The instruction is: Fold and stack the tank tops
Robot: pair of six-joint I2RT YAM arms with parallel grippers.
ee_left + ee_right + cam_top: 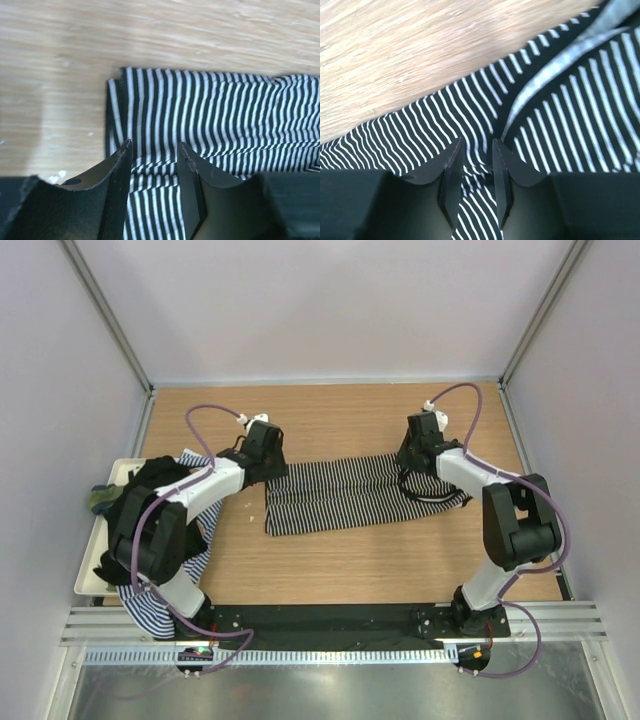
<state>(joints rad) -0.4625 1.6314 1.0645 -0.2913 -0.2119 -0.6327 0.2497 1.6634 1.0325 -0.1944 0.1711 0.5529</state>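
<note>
1. So, the only container is the white tray (88,570) at the left edge of the table (340,570). It holds a messy pile: a black top (150,476) bunched on the heap, a bit of green cloth (100,500) poking over the tray's left rim, and a blue-and-white striped top (140,605) spilling over the near rim toward the arm bases. None of it is folded, and the left arm reaches right over the heap.
2. The black-and-white striped top (340,495) is out of the tray, lying flat mid-table as a long band running left to right. Its left edge looks square and doubled over in the left wrist view, and the straps sit rumpled at the right end.
3. The left gripper (272,472) sits low over the band's far-left corner. Its jaws are parted, cloth shows through the gap, and nothing is clamped.
4. The right gripper (415,465) is over the far-right end by the straps. Its jaws are also apart, with a narrower gap, and the stripes run flat under them.
5. Edges: the band's left end stops near the tray without touching it, and its right end is well short of the right wall.
6. Room: there's bare wood all along the near side of the band, plus another strip between the band and the far wall.
</note>
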